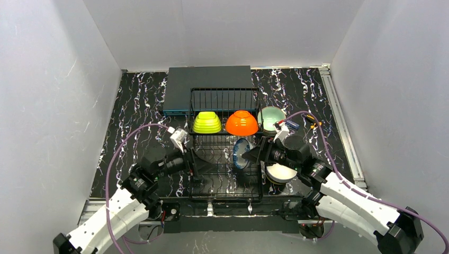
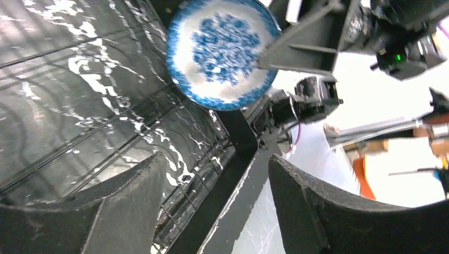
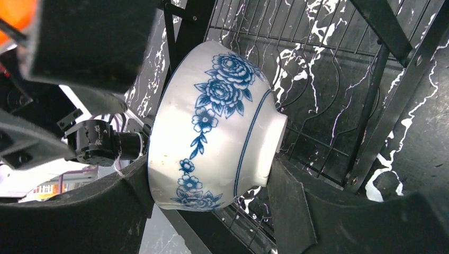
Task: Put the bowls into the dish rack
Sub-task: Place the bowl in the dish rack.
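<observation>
The blue-white patterned bowl (image 1: 241, 153) stands on edge over the middle of the dish rack (image 1: 223, 99), clamped across rim and foot by the right gripper (image 1: 254, 154), which reaches in from 3 o'clock; whether the bowl touches the wires yet I cannot tell. At 12 o'clock of it, along the raised back tier, sit the lime green bowl (image 1: 207, 123) and the orange bowl (image 1: 242, 123); the mint bowl (image 1: 271, 118) is outside the rack, to its right; a white bowl (image 1: 280, 172) waits outside the rack at about 4 o'clock, under the right arm. At 9 o'clock hovers the left gripper (image 2: 216, 159), jaws apart, nothing between them.

To do this well, I judge: bring the left gripper to the bowl to take it over from the right one; lower the bowl upright so its rim drops between two tines; let go only once the wires carry it, else it may roll or tip flat.
</observation>
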Robot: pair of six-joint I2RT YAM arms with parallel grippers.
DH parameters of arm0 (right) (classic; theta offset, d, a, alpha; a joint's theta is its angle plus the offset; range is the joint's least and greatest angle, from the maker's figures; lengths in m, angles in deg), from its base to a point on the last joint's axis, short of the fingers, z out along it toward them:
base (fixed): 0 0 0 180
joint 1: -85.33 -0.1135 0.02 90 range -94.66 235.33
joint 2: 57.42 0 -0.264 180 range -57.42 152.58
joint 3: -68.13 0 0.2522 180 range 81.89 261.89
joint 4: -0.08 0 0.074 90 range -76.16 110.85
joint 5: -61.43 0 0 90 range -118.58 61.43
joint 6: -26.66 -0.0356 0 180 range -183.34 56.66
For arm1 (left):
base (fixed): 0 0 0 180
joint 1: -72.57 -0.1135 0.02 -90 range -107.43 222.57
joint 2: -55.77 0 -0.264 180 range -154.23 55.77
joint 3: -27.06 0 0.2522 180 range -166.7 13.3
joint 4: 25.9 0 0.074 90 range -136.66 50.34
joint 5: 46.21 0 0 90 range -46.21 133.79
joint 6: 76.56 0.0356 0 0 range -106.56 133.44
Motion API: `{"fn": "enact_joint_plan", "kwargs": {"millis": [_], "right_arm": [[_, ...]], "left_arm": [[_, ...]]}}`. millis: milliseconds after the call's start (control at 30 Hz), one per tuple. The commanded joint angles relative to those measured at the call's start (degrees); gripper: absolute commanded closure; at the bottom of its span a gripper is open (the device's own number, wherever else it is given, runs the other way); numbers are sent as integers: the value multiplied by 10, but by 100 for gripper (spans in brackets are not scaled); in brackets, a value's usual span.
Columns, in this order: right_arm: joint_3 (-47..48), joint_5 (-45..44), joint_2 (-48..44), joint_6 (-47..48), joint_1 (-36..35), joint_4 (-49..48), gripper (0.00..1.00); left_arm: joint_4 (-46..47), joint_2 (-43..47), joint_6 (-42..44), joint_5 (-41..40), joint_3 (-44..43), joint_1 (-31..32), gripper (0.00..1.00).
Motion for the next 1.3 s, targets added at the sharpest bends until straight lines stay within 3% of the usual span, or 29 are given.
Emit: {"fn": "enact_joint_plan", "kwargs": {"millis": [0, 200, 333, 700, 967, 1267], "right_arm": [[-2, 6, -2, -30, -4, -67, 99], [-7, 12, 3, -42, -5, -69, 99], [-9, 14, 4, -44, -7, -66, 99], [-15, 9, -11, -44, -6, -50, 99], [-16, 11, -11, -47, -7, -50, 99], [-15, 11, -17, -49, -7, -48, 99]], "left_arm": [[50, -37, 48, -88, -18, 92, 36], [58, -117, 145, -204, -72, 217, 41], [79, -161, 188, -235, -95, 274, 41], [162, -268, 194, -292, -122, 329, 56], [170, -319, 202, -359, -153, 366, 57], [189, -395, 210, -370, -182, 392, 58]]}}
